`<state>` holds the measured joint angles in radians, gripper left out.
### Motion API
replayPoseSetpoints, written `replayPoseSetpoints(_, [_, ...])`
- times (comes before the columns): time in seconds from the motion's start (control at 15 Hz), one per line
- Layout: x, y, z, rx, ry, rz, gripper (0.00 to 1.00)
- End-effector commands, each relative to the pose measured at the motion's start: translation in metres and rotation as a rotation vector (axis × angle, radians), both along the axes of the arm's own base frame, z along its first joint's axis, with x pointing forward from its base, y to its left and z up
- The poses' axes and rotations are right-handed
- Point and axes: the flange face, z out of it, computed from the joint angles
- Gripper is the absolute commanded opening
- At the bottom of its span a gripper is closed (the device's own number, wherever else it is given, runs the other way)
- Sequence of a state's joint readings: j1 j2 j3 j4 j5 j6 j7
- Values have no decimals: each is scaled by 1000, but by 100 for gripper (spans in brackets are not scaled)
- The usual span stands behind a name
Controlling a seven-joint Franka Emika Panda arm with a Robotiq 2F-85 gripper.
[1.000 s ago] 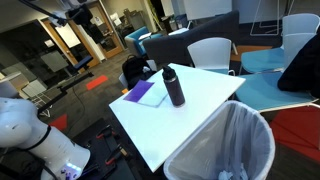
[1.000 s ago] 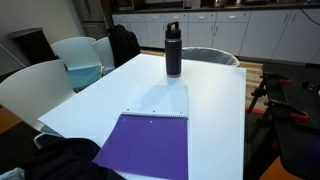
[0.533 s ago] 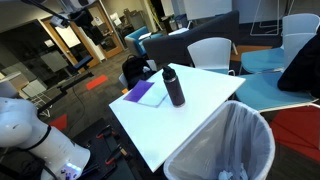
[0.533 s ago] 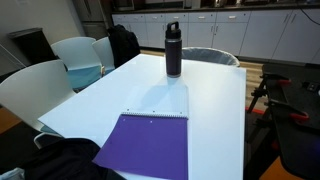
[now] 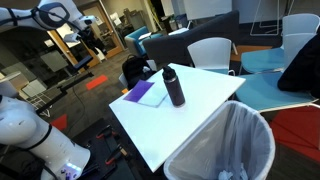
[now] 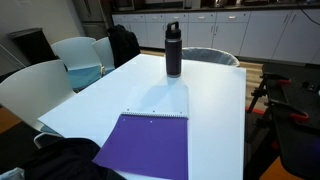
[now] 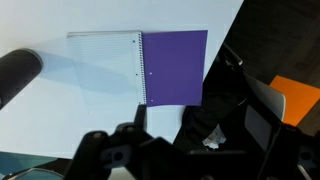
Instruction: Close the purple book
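The purple book lies open and flat on the white table (image 7: pixel 70 120). In the wrist view its pale page (image 7: pixel 103 65) is to the left of the spiral and its purple cover (image 7: pixel 175 67) to the right. It also shows in both exterior views (image 5: pixel 140 94) (image 6: pixel 148 147). My gripper (image 7: pixel 170 112) hangs high above the table edge near the book, touching nothing. One dark finger (image 7: pixel 140 115) shows with bare table beside it; the other is lost against a dark bag. My arm (image 5: pixel 45 14) is up at the far left.
A tall dark bottle (image 5: pixel 174 86) (image 6: pixel 173 50) (image 7: pixel 18 72) stands upright beyond the book. A black bag (image 7: pixel 215 110) (image 6: pixel 70 160) sits off the table edge by the book. A lined waste bin (image 5: pixel 230 140) and chairs (image 6: pixel 75 55) surround the table.
My arm has moved a little lower in the exterior view where it shows. The book and the bottle have not moved.
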<state>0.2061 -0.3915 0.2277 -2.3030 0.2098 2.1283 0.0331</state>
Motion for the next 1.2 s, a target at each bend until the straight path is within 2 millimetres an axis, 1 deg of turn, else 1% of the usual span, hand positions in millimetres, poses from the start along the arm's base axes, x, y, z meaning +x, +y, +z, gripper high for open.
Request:
replayPoseSetpoints(0.0, [8, 55, -34, -15, -40, -56, 100])
replayPoseSetpoints(0.07, [5, 64, -42, -23, -34, -66, 100])
replayPoseSetpoints(0.13, [1, 52, -32, -19, -30, -37, 100])
replayPoseSetpoints(0.2, [1, 62, -42, -25, -24, -43, 100])
replayPoseSetpoints(0.33, [3, 66, -49, -29, -14, -46, 100])
replayPoseSetpoints(0.53, [5, 64, -47, -26, -18, -52, 100])
replayPoseSetpoints(0.6, [13, 64, -53, -39, -3, -86, 100])
replayPoseSetpoints(0.67, [23, 68, -64, -67, 4, -136, 100])
replayPoseSetpoints(0.73, [30, 74, -74, -86, 17, -162, 100])
replayPoseSetpoints(0.87, [42, 95, -102, -128, 34, -217, 100])
replayPoseSetpoints(1.13, [63, 151, -159, -194, 47, -265, 100])
